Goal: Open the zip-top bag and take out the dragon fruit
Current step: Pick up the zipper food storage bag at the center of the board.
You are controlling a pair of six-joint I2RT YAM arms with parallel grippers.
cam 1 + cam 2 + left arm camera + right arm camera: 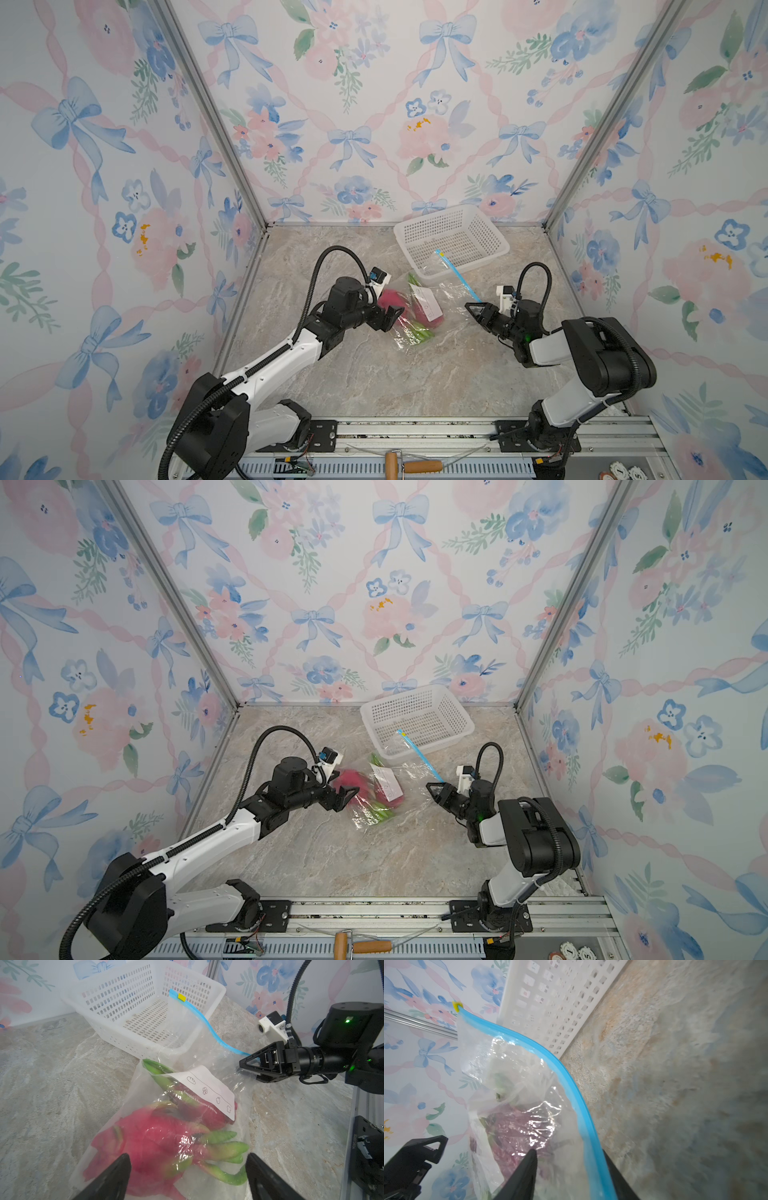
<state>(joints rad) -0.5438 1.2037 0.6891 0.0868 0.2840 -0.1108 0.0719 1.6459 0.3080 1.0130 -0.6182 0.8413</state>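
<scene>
My left arm (270, 361) and right arm (569, 399) are smooth white shells joined by bulky black motor housings. A ribbed black cable (337, 248) loops above each wrist, beside a white camera block (380, 277). My right gripper (248, 1071) has black, hollow triangular fingers; a green light (346, 1021) glows behind it.

Floral bow-patterned walls (374, 104), aluminium corner posts (216, 124), marbled stone-look floor (353, 374).

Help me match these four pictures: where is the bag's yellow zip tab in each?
In a top view: yellow tab seen against the white basket's floor.
In a top view: same spot.
Left wrist: strip's far end, before the basket's inside.
Right wrist: strip's far end, beside the basket's wall.
Shared landmark: the basket.
</scene>
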